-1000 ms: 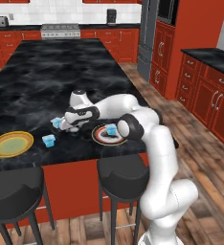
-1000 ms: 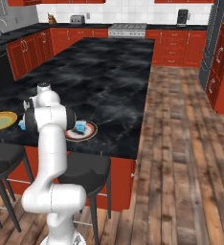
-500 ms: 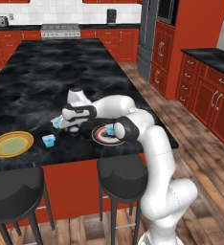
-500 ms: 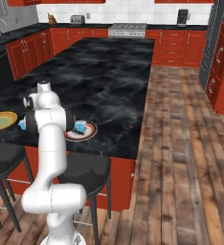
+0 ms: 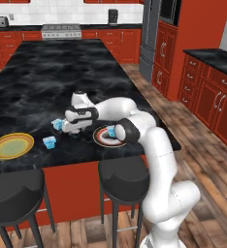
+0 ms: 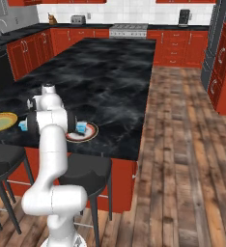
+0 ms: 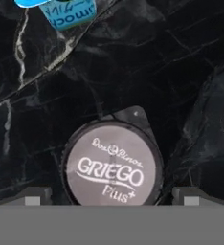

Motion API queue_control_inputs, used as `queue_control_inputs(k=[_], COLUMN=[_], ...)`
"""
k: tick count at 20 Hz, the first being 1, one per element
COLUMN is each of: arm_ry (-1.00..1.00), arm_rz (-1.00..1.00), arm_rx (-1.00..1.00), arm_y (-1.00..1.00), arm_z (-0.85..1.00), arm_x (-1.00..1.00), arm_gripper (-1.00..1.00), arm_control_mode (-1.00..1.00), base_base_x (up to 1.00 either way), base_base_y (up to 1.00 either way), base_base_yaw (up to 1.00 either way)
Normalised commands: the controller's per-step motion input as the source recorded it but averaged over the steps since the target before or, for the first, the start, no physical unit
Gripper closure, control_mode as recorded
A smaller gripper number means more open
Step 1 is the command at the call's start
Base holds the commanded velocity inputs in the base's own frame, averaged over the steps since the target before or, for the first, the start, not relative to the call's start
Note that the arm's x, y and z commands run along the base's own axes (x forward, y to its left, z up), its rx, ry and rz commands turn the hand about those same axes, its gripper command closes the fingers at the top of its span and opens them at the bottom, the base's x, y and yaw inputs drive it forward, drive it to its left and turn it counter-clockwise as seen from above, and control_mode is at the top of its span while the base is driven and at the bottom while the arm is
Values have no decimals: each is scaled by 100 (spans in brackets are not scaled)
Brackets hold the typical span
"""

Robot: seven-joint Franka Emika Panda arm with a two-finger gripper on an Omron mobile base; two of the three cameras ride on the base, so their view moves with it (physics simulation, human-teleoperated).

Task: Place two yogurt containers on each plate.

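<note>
Hand view looks straight down on a yogurt tub [image 7: 111, 162] with a grey foil lid reading "GRIEGO Plus+", standing upright on the black marble table [image 7: 181, 72]. The two fingers [image 7: 37, 195] stand wide apart, one on either side of the tub and clear of it, holding nothing. A second, light-blue yogurt tub [image 7: 66, 12] sits past the lidded one, at the top edge of this view (partly cut off).

In the left base view the gripper [image 5: 74, 127] is low over the table, just left of the red-rimmed plate [image 5: 101, 139]. One light-blue tub [image 5: 111, 131] rests on that plate, partly behind the arm's elbow. Another tub [image 5: 56, 124] stands just beyond the gripper on its left, and one more [image 5: 49, 142] stands between the red-rimmed plate and the yellow-rimmed plate [image 5: 11, 146], nearer the latter, on bare table.

In the right base view the red-rimmed plate [image 6: 88, 134] carries its tub [image 6: 80, 127]; the yellow-rimmed plate [image 6: 1, 121] lies well left of it.
</note>
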Motion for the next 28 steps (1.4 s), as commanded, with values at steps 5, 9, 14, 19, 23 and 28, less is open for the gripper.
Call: queue_control_inputs(k=[5, 9, 14, 19, 23, 28], arm_ry=[1, 0, 0, 0, 0, 0], arm_rz=[0, 0, 0, 0, -1, -10], arm_rx=[0, 0, 0, 0, 0, 0], arm_y=[9, 0, 9, 0, -4, -42], arm_z=[-13, -16, -22, -14, 8, 91], arm_x=[2, 15, 26, 13, -15, -82], arm_gripper=[-100, -100, 100, 100, 100, 100], arm_control_mode=[-100, -100, -100, -100, -100, -100], base_base_x=[0, 0, 0, 0, 0, 0], base_base_y=[0, 0, 0, 0, 0, 0], base_base_yaw=[0, 0, 0, 0, 0, 0])
